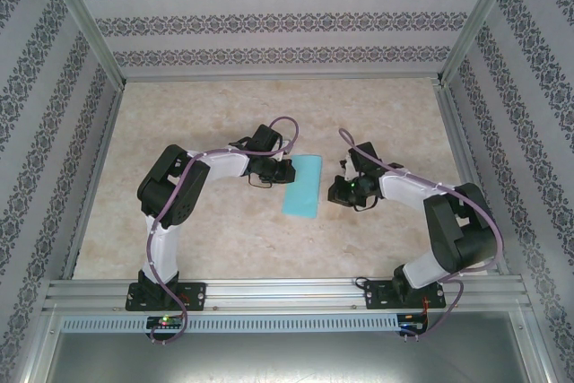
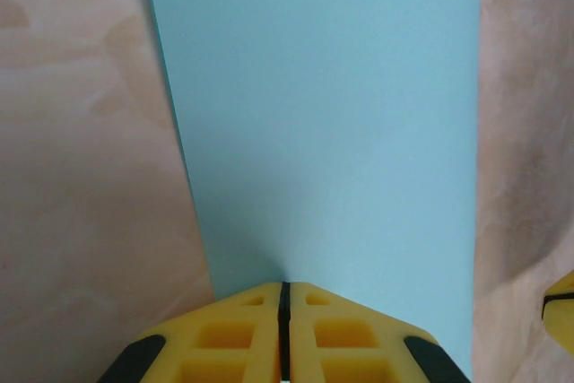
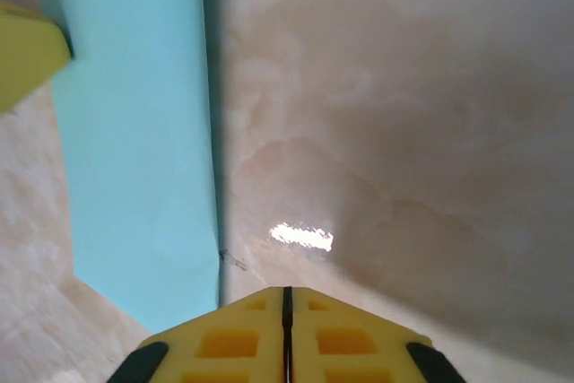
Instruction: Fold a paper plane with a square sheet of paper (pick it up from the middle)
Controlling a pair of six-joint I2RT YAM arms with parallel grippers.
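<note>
Thin turquoise-blue paper sheet [image 1: 302,185] lies folded in half; nose and wing folds outstanding. Left gripper [image 2: 285,286] closed at its edge; right gripper [image 3: 287,291] closed, empty.

no readable text, labels, brand names, numbers or signs in any of the three views.
</note>
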